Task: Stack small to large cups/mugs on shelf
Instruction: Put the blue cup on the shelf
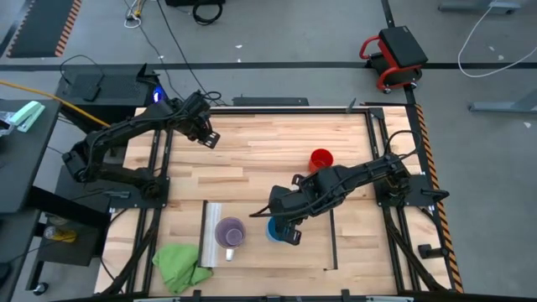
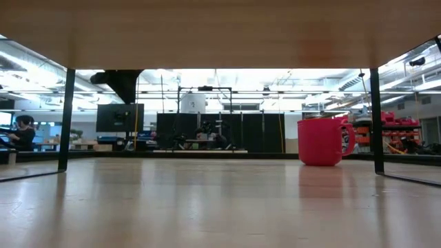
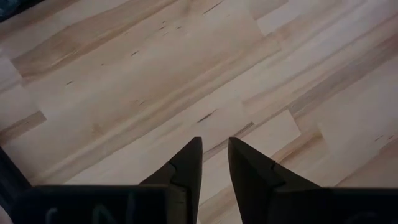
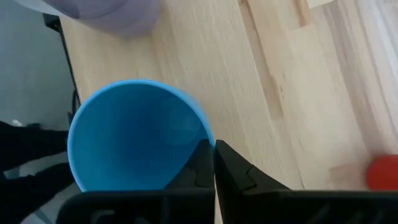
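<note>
A pale purple mug (image 1: 229, 232) stands upright on the light-wood shelf (image 1: 277, 256), near its silvery strip. Just right of it is the bright blue cup (image 1: 272, 228), with my right gripper (image 1: 284, 228) shut on it. The right wrist view looks down into the blue cup (image 4: 134, 137), and the purple mug (image 4: 112, 12) lies beyond it. The red mug (image 1: 320, 159) stands on the tabletop behind the shelf, upright (image 2: 322, 141). My left gripper (image 1: 208, 136) hovers over bare table at the far left, slightly open (image 3: 213, 146) with nothing between its fingers. My right gripper pinches the blue cup's rim (image 4: 208, 138) with one finger (image 4: 198, 163) inside the cup and the other outside the wall. The fingers come from above, pointing steeply down. The cup is upright, mouth up; whether its base rests on the shelf I cannot tell.
A green cloth (image 1: 180, 264) lies at the table's near left corner beside the shelf. The low view looks under the shelf (image 2: 220, 34), which stands raised on thin dark legs (image 2: 375, 117). Bare tabletop spreads across the far half.
</note>
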Controlling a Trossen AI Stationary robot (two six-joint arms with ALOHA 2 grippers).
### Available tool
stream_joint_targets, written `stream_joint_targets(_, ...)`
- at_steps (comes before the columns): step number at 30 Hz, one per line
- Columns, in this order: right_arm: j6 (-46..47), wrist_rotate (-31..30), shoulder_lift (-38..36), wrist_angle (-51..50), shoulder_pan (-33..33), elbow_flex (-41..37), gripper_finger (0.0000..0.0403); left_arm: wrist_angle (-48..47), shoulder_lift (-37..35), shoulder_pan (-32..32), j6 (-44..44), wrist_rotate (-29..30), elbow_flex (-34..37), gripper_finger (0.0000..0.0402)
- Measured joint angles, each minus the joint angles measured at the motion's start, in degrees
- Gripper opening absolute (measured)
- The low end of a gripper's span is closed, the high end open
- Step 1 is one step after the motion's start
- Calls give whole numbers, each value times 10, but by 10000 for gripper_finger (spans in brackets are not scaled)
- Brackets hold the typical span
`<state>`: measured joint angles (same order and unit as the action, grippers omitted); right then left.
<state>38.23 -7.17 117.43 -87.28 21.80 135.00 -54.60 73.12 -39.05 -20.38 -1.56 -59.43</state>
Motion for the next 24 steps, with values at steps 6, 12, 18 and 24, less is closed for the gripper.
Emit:
stream_joint_targets(6, -19, 3, 0, 3, 0, 0, 0, -1, 0, 0, 0, 0, 0, 83)
stream_joint_targets(12, -44, 15, 0, 20, 1, 0, 0, -1, 0, 0, 0, 0, 0, 79)
stream_joint_targets(18, -57, 19, 0, 21, 1, 0, 0, -1, 0, 0, 1, 0, 0, 86)
stream_joint_targets(24, -87, 23, 0, 28, 1, 0, 0, -1, 0, 0, 1, 0, 0, 81)
